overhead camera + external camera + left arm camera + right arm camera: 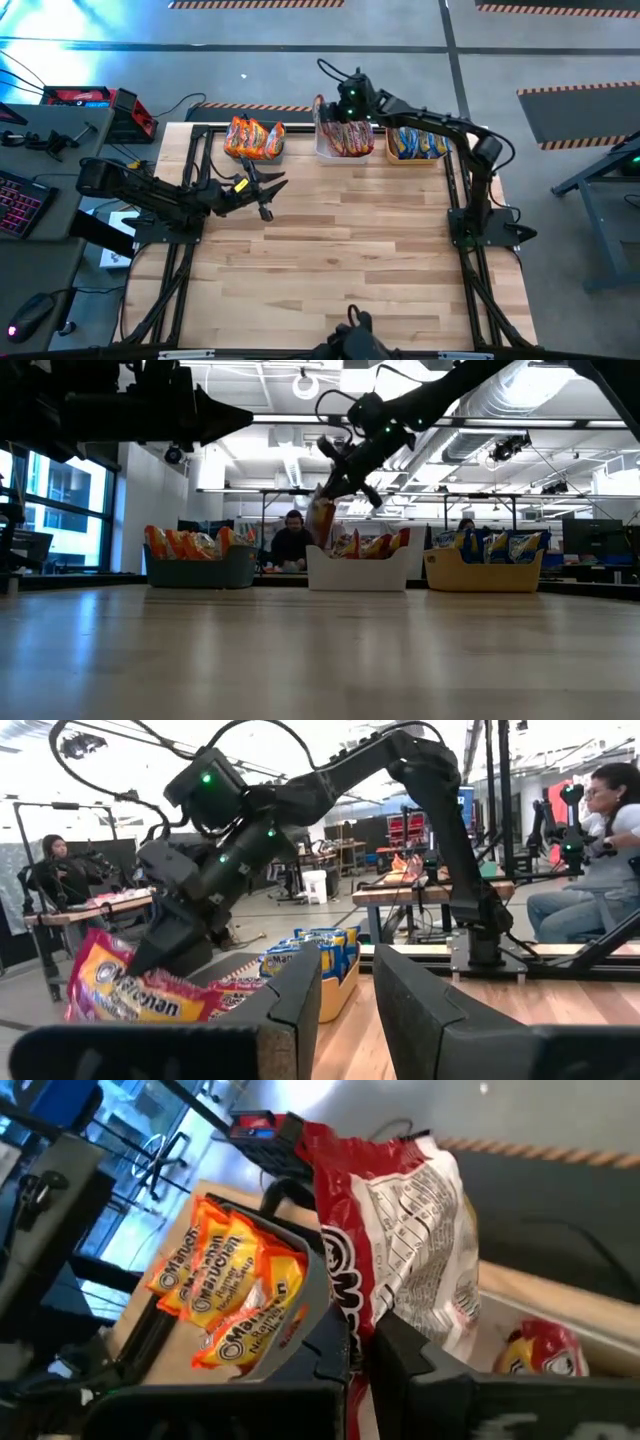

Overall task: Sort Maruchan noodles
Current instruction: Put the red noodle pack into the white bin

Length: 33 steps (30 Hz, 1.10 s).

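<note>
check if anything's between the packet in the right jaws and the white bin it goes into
Nothing visible blocks it. The right gripper holds a white-maroon packet directly over the left end of the white bin, with only open air below. Matching packets already fill most of the bin, leaving little room.

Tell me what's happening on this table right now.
A two-armed robot is sorting ramen packets into three bins along the table's far edge. The right pincer is shut on a white-maroon packet, holding it over the white bin. The dark-blue bin holds orange packets, the orange bin yellow-blue ones. The left pincer hovers empty over the wood.
</note>
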Motion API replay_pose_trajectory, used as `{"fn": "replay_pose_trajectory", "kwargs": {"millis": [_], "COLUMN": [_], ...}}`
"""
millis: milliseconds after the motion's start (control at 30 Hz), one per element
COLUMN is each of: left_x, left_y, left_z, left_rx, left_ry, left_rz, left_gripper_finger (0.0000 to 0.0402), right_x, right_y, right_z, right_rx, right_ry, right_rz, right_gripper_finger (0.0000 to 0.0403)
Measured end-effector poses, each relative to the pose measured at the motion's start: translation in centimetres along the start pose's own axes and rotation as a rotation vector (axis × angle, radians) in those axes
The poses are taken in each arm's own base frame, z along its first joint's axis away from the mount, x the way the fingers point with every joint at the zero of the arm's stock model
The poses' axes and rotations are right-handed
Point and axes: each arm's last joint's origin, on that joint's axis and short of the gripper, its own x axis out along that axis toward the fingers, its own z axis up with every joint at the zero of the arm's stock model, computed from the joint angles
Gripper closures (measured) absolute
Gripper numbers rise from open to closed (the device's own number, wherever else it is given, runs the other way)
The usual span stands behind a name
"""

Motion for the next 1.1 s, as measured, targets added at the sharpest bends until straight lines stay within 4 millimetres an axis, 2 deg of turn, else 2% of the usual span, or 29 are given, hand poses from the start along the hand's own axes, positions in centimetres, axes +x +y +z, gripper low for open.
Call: {"fn": "replay_pose_trajectory", "kwargs": {"millis": [433,1100], "left_x": [0.0,0.0], "left_y": [0.0,-0.1], "left_z": [0.0,-0.2], "left_rx": [-0.022,-0.080], "left_ry": [0.000,0.025], "left_rz": [-0.001,-0.007], "left_gripper_finger": [0.0323,0.0323], "right_x": [-0.7,-0.7], "right_y": [-1.9,-1.7], "right_z": [-0.9,-1.5], "right_rx": [0.176,0.325], "right_ry": [0.175,0.223], "right_rz": [-0.119,-0.125], "right_gripper_finger": [0.0403,0.0403]}}
